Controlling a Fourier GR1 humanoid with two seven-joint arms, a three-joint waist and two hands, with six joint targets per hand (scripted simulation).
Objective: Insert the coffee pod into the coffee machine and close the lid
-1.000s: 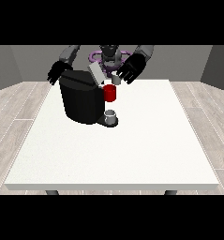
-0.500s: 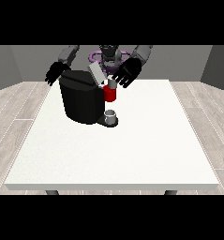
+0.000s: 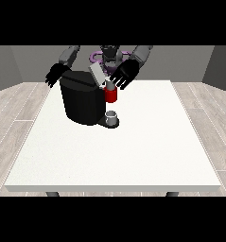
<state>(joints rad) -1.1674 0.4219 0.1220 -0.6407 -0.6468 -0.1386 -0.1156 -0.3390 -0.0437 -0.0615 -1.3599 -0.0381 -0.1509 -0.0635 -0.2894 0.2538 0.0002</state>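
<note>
A black coffee machine (image 3: 82, 99) stands on the far left part of the white table (image 3: 133, 151). Its grey lid (image 3: 98, 73) is tilted up at the top right of the body. A red part (image 3: 111, 95) sits at the machine's front, above a small grey cup (image 3: 112, 116) on the drip base. The hand at the view's right (image 3: 123, 75) hovers with spread fingers just right of the lid and above the red part. The hand at the view's left (image 3: 54, 74) hangs behind the machine's far left corner, fingers relaxed. I can make out the small grey coffee pod just above the red part, by the fingers of the hand at the view's right.
The table stretches wide in front and to the right of the machine. The robot's torso (image 3: 109, 56) stands behind the far edge. A wood-pattern floor surrounds the table.
The hand at the view's right has drifted slightly left, closer to the raised lid. The lid, the machine and the other hand look unchanged.
</note>
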